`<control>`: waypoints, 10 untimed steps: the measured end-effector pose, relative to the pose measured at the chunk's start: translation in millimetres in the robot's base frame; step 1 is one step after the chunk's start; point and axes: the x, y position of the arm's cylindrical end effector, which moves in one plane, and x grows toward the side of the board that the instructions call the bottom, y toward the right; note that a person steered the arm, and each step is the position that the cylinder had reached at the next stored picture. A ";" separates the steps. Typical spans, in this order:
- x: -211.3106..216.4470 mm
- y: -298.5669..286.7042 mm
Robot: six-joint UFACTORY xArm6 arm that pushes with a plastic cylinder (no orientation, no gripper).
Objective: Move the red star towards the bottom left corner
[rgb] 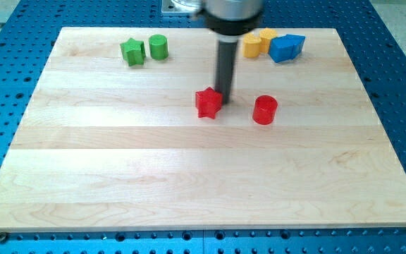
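Note:
The red star (208, 103) lies on the wooden board (118, 176) a little above its middle. My dark rod comes down from the view's top, and my tip (224, 95) sits just at the star's upper right edge, touching or nearly touching it. A red cylinder (264, 110) stands to the star's right, apart from my tip.
A green star (132, 51) and a green cylinder (158, 47) stand at the top left. Two yellow blocks (256, 42) and a blue block (286, 48) sit at the top right. A blue perforated table surrounds the board.

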 end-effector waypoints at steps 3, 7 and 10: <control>-6.8 -28.6; 88.0 -104.9; 92.3 -207.9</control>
